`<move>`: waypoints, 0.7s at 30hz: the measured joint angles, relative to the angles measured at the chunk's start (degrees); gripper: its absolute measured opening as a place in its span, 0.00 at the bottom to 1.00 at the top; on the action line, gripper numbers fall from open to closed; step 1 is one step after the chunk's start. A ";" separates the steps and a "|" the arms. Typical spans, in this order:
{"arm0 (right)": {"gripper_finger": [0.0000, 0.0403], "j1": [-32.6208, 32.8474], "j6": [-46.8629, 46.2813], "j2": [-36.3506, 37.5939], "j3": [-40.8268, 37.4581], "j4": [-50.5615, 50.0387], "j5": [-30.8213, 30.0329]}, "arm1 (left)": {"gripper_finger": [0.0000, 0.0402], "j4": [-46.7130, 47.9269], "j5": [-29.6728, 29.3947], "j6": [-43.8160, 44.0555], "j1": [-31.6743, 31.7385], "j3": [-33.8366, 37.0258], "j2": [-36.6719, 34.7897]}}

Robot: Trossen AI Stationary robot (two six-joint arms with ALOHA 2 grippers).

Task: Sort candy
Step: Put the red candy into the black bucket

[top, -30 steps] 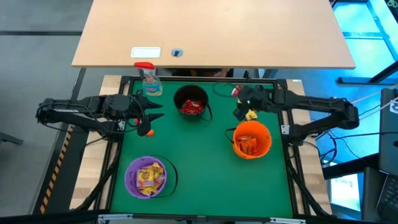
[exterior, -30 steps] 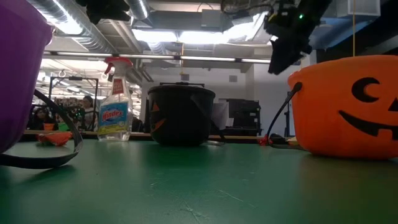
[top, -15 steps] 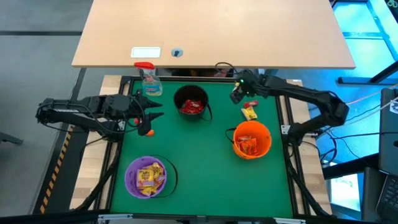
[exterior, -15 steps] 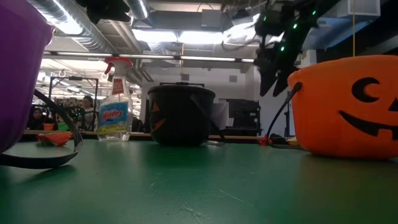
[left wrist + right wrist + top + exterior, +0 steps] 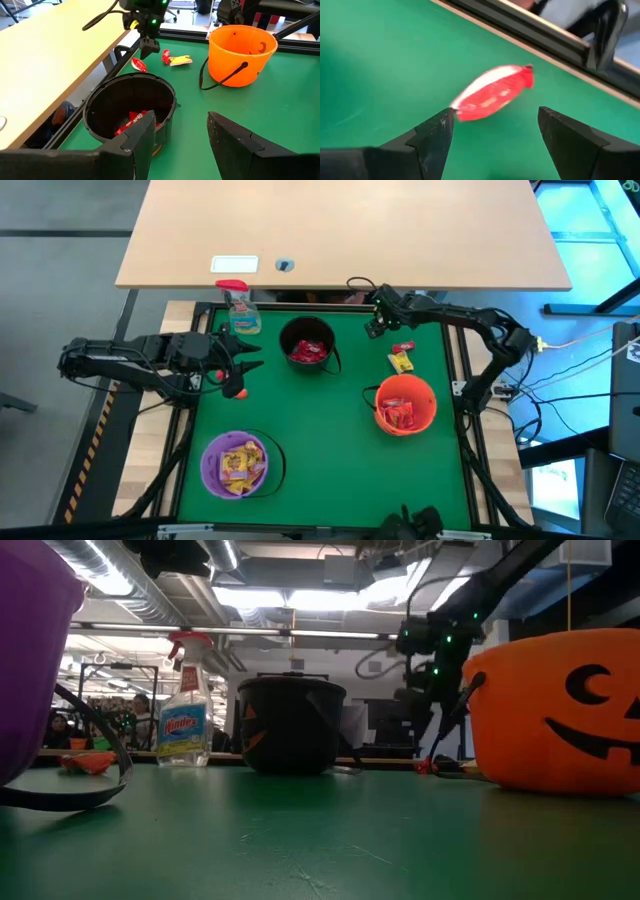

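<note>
The right hand hovered, fingers spread wide, over a red candy lying on the green surface (near its far edge). The left hand stood open, empty.

Green table: buckets, bottle (loose candy)

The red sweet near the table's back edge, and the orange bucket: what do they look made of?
The red sweet seems wrapped in glossy foil or plastic film: it shines pale along one side and its end is pinched. The orange bucket looks like moulded plastic, smooth and slightly shiny, with a thin dark handle, wire or plastic, I cannot tell.
</note>
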State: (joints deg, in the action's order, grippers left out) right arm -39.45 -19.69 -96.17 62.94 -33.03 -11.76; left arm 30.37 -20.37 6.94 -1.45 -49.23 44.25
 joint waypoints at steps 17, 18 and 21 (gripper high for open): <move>0.71 -4.58 -1.74 -7.73 0.02 7.08 3.90 | 0.42 -0.09 0.14 0.51 0.00 0.00 0.00; 0.71 -4.58 -1.73 -8.11 0.02 7.10 3.90 | 0.42 -0.09 0.14 0.57 0.00 0.00 0.00; 0.71 -4.58 -1.74 -9.08 0.02 7.23 3.90 | 0.42 -0.12 0.16 1.44 0.00 0.00 0.00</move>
State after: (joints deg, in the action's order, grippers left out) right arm -44.03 -21.43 -105.25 62.96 -25.81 -7.86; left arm 30.25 -20.22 8.38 -1.45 -49.23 44.25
